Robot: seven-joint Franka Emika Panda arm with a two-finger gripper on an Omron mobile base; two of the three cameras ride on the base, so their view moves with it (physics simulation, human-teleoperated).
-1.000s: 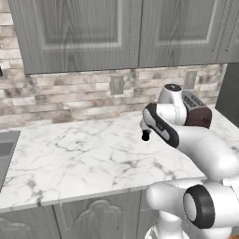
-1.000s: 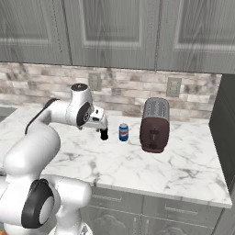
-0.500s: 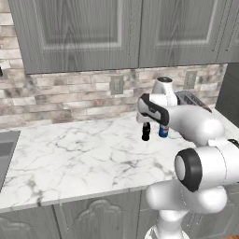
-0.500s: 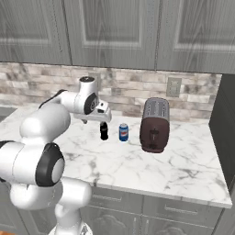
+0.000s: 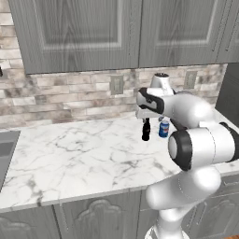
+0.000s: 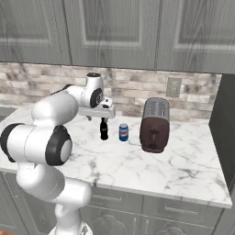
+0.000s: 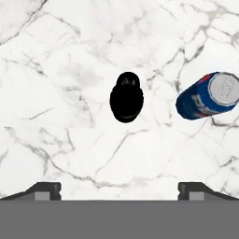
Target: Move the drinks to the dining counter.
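Grey panelled cabinets hang above a brick backsplash with two wall sockets, and below them runs a white, grey-veined marble desk. On the right part of the desk a dark red toaster stands upright, clear of the drinks. At the far left edge of the left base view, part of a sink is set into the desk.

Just left of the toaster stands the blue soda can, and just left of the can stands the small black bottle, apart from it and upright. Nothing lies between the two drinks, and the marble around them is bare.

The white arm reaches over from the near side, and its end effector hangs above and close to the black bottle, pointing down, not touching it. In the hand view the bottle's cap sits well ahead of the two finger tips, which stand spread wide, holding nothing. The can appears off to the right of that view.
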